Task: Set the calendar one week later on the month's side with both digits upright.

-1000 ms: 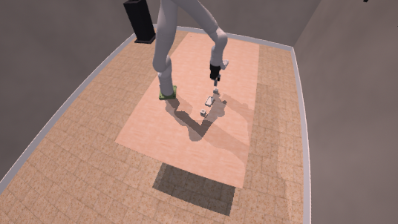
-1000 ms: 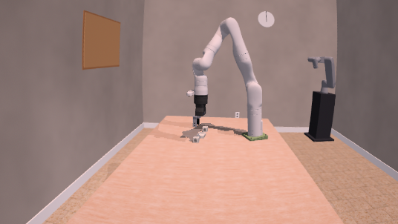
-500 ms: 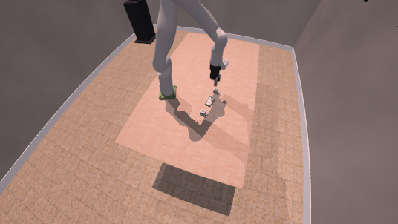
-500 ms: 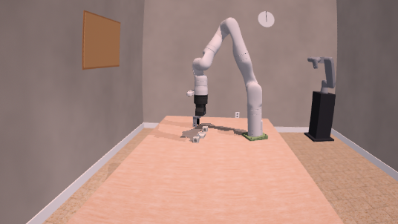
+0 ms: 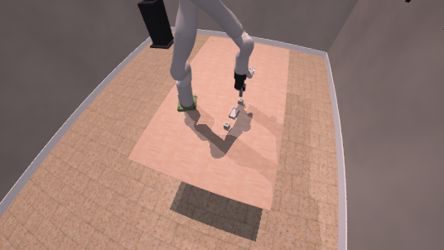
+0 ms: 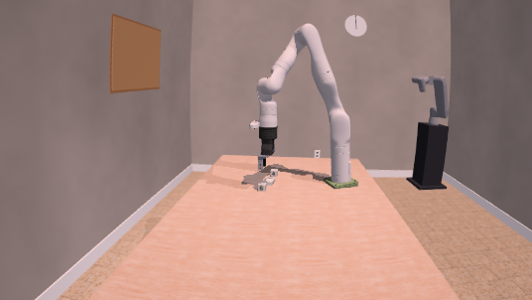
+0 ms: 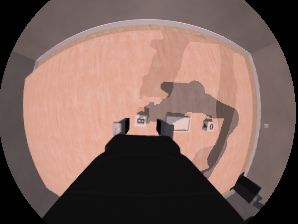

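- Wrist view: the shallow rectangular tray (image 5: 234,112) (image 6: 269,182) (image 7: 178,123) lies on the table (image 5: 207,174) (image 6: 258,238) (image 7: 75,100), with a pale bare floor inside a thin, darker rim
- Both pale cubes are outside the tray, near opposite ends of it, each resting on the table
- One, the cube marked 8 (image 5: 240,101) (image 6: 274,172) (image 7: 141,120), is on the gripper's side of the tray; its numeral looks turned sideways in the wrist view
- The other, the cube marked 0 (image 5: 226,125) (image 6: 261,187) (image 7: 209,125), shows that numeral to the wrist camera; a dark mark on its face in the exterior view is too small to read surely
- The gripper (image 5: 241,94) (image 6: 262,164) (image 7: 143,124) hangs above the table with its two fingers spread wide, nothing held between them
- Pinkish, faintly streaked grain covers the tabletop; the arm (image 5: 184,37) (image 6: 325,75), smooth, pale and rounded, rises from a flat green base plate (image 5: 180,108) (image 6: 352,184)

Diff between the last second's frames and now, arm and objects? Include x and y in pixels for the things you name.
No visible change. The arm (image 5: 244,45) (image 6: 325,75) holds the same pose, with the gripper (image 5: 241,99) (image 6: 262,168) (image 7: 143,124) open. The tray (image 5: 234,112) (image 6: 269,181) (image 7: 178,123) and the two cubes, one on each side of it, stayed put. Nothing was grasped or let go.
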Robot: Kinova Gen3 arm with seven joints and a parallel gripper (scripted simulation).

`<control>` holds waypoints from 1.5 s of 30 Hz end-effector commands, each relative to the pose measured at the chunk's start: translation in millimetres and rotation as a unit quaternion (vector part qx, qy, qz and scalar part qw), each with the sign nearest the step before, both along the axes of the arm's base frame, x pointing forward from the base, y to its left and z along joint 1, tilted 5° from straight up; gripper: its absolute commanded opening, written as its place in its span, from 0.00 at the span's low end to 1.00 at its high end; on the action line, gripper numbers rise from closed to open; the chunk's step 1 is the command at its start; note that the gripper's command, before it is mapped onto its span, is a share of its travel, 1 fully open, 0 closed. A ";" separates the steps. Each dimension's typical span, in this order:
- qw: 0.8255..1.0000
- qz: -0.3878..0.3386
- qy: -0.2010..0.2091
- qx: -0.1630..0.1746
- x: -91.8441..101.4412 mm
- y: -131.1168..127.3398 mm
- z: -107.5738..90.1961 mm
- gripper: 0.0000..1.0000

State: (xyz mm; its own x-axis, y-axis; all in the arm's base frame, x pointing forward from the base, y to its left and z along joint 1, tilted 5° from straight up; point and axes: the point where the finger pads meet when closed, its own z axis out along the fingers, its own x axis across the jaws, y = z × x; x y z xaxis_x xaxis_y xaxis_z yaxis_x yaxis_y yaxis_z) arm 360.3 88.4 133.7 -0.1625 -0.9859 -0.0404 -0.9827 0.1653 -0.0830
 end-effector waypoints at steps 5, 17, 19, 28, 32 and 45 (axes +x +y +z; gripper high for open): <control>1.000 0.015 0.000 -0.002 2.1 -8.1 -0.6 1.00; 0.994 0.108 0.000 -0.012 6.1 -33.9 -4.1 1.00; 0.992 0.128 0.000 -0.014 6.5 -39.4 -4.8 1.00; 0.979 0.205 0.000 -0.021 6.7 -61.0 -7.5 1.00; 0.967 0.253 0.000 -0.025 5.5 -74.6 -9.1 1.00; 0.921 0.388 -0.003 -0.035 -2.8 -113.8 -13.2 1.00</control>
